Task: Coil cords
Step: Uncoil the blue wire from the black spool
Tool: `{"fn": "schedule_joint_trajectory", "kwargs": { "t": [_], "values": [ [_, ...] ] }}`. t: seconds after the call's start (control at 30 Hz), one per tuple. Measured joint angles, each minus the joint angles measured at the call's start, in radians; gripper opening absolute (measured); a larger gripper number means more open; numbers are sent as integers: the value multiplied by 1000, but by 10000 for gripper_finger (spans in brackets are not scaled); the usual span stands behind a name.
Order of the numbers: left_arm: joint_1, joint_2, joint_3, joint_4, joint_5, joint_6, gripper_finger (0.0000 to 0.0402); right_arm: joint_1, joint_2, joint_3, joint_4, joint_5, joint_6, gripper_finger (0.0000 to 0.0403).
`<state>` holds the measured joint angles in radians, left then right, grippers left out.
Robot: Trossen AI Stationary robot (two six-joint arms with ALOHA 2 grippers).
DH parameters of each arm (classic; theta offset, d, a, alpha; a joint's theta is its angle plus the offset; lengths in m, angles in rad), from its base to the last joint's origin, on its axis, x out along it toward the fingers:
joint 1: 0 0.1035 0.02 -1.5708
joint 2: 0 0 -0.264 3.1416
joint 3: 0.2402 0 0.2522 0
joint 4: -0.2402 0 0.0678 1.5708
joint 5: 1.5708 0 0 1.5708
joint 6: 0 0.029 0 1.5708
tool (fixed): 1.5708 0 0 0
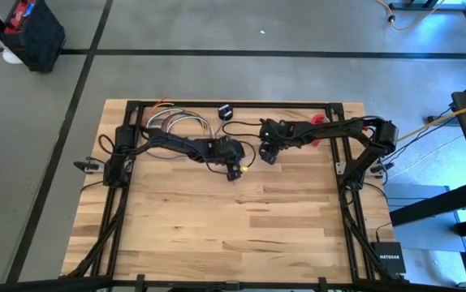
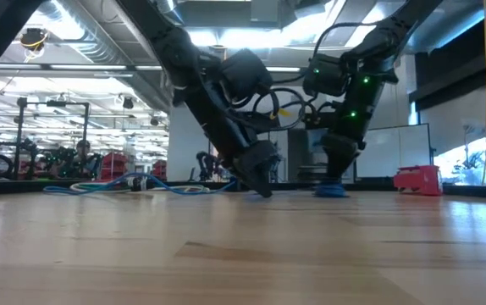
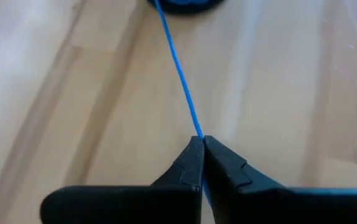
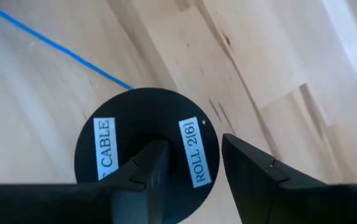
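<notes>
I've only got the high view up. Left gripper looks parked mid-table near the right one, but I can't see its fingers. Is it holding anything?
Observer: Yes. The left gripper is shut on the cord, pinching the thin blue line right at its fingertips.
Operator: Where does that cord run?
Observer: Straight from the pinch toward a black round puck lying on the table.
Operator: And the right gripper?
Observer: The right gripper stands over that puck, fingers open with one at its centre hole and the other outside its rim; whether they touch it I can't tell.
Operator: Any marking on the puck?
Observer: White labels reading CABLE and ROLL 2(6).
</notes>
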<state>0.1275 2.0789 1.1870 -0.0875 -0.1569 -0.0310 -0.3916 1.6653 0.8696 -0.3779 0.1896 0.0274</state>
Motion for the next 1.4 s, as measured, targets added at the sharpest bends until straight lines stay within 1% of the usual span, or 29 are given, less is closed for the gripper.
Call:
{"fn": "schedule_joint_trajectory", "kwargs": {
  "t": [0.2,0.4,0.57,0.77,1.07,1.27,1.33,1.4],
  "values": [
    [-59,-20,0,-85,-37,-29,0,0,0,0,-26,-42,19,152],
    [-132,-79,0,-203,-90,-61,0,0,0,0,-42,-110,21,152],
    [-204,-133,-3,-369,-114,-104,0,2,1,-1,-42,-195,27,152],
    [-288,-164,-5,-537,-140,-191,0,2,1,-2,-48,-269,29,152],
    [-427,-168,-4,-758,-155,-368,0,-2,-2,-2,-103,-256,29,152],
    [-544,-167,-5,-899,-153,-506,0,-1,-8,-1,-146,-257,39,152],
    [-586,-167,-8,-959,-135,-550,0,-1,-23,-3,-166,-241,35,152],
    [-628,-167,-9,-1021,-92,-602,0,-3,-47,-6,-199,-184,34,152]
  ]
}}
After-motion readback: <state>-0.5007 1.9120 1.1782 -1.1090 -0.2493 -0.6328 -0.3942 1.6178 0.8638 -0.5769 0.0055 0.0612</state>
